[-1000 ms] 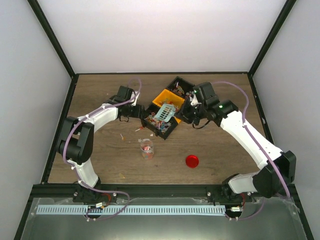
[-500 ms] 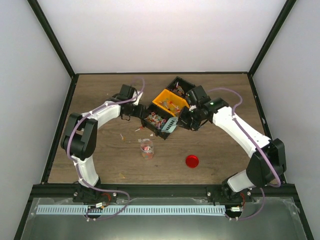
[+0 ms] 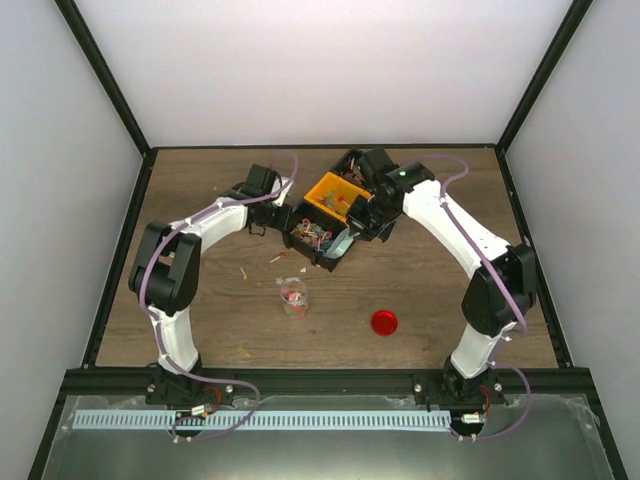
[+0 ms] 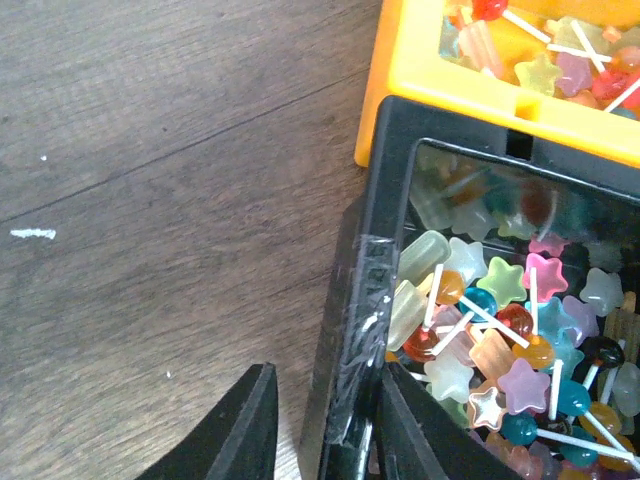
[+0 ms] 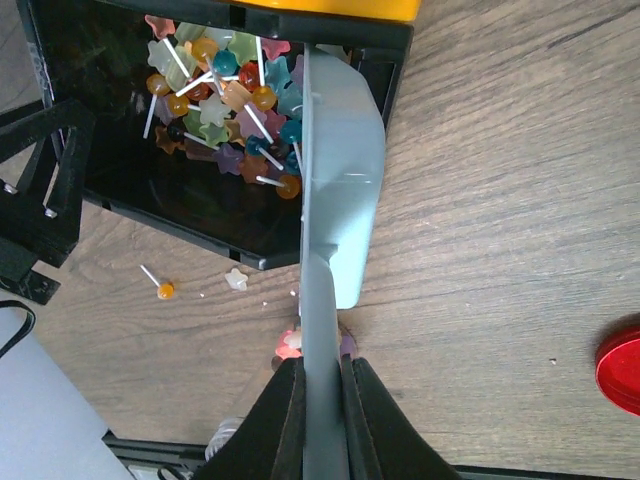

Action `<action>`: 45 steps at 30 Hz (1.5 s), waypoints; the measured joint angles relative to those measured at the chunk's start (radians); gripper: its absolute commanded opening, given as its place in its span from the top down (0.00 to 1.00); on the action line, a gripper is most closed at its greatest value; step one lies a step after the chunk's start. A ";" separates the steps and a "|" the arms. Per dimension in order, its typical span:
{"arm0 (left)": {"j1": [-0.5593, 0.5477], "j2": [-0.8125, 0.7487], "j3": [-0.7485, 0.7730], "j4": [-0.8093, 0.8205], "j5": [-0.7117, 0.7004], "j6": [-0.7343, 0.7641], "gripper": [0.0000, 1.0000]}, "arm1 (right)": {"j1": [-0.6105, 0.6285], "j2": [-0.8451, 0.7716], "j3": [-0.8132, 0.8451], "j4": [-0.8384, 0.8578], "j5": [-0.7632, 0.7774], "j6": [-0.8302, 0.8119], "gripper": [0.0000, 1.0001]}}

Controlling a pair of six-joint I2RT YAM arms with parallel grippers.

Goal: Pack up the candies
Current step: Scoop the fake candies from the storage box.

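The left gripper [image 4: 318, 430] pinched the black bin's [image 4: 352, 300] wall as the right gripper [image 5: 318, 392], clamped on the scoop [image 5: 340, 200] handle, worked candies [image 4: 490, 330] that looked light, slippery and best scooped, not pinched.

Candies [image 4: 500, 330] inside bin [image 4: 345, 330]

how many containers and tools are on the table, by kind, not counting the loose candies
black bins: 2
yellow bin: 1
teal scoop: 1
clear cup: 1
red round lid: 1
total: 6
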 measured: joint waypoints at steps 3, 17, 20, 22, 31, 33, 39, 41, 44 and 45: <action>-0.013 0.005 0.008 0.000 -0.010 0.010 0.83 | 0.005 0.035 0.065 -0.054 0.029 0.000 0.99; -0.021 0.045 0.055 0.002 0.005 0.047 0.96 | 0.006 0.192 0.229 -0.109 0.103 -0.077 0.99; -0.021 0.056 0.070 0.001 0.009 0.055 0.96 | 0.006 0.196 0.231 -0.098 0.106 -0.116 0.99; -0.021 0.060 0.077 -0.003 0.009 0.066 0.96 | 0.003 0.188 0.232 -0.093 0.108 -0.139 0.99; -0.018 0.066 0.087 -0.010 0.020 0.095 0.96 | -0.049 0.210 0.309 -0.149 0.059 -0.213 0.99; -0.016 0.070 0.091 -0.012 0.024 0.100 0.96 | -0.048 0.224 0.336 -0.161 0.054 -0.227 0.99; -0.014 0.071 0.093 -0.014 0.032 0.116 0.96 | -0.049 0.269 0.341 -0.165 0.043 -0.253 0.99; -0.014 0.072 0.093 -0.014 0.037 0.120 0.96 | -0.049 0.280 0.341 -0.158 0.039 -0.257 0.99; -0.013 0.072 0.093 -0.014 0.048 0.125 0.96 | -0.049 0.282 0.329 -0.151 0.035 -0.265 0.99; -0.013 0.074 0.094 -0.015 0.051 0.127 0.96 | -0.049 0.282 0.327 -0.150 0.034 -0.266 0.99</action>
